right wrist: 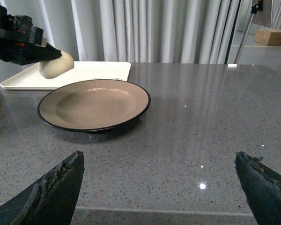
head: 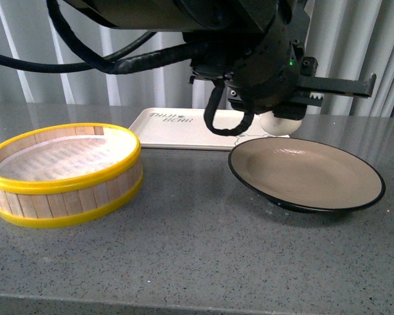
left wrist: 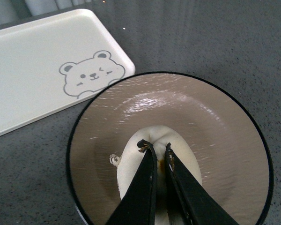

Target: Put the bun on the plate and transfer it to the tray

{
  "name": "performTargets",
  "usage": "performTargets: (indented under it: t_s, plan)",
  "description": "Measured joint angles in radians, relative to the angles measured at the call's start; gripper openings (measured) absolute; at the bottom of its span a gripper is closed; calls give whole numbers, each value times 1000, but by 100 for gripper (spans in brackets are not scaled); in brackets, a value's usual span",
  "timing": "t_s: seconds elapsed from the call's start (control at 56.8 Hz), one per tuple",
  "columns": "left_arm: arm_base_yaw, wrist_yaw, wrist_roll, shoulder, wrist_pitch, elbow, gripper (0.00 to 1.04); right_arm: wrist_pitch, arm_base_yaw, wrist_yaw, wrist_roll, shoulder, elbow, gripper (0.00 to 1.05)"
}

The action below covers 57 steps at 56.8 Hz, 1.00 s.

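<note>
Left gripper (left wrist: pixel 156 149) pinching the steamed bun (left wrist: pixel 131 168) above the plate (left wrist: pixel 215 117).
My jaws are nearly shut on the soft dough, holding it clear of the plate near its 11 o'clock rim. Released here, I judge it could strike the rim and roll onto the table (head: pixel 197 262), or stick to my jaws. Tray (head: pixel 177 134) lies just beyond the plate at 11 o'clock, wooden steamer (head: pixel 65 174) at 9; neither blocks me. My right gripper (right wrist: pixel 159 183) hangs wide open.
</note>
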Motion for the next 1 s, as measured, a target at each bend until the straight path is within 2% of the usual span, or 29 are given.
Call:
performTargets:
  t_s: [0.44,0.687,1.004]
  plan:
    - [-99,-31,46,174,-102,188,4,0,0,0,0,0,0,96]
    - [-97,-62,49,243,-153,314,4,0,0,0,0,0,0,96]
    - [-93,-73,50,279,-185,349,4,0,0,0,0,0,0,96]
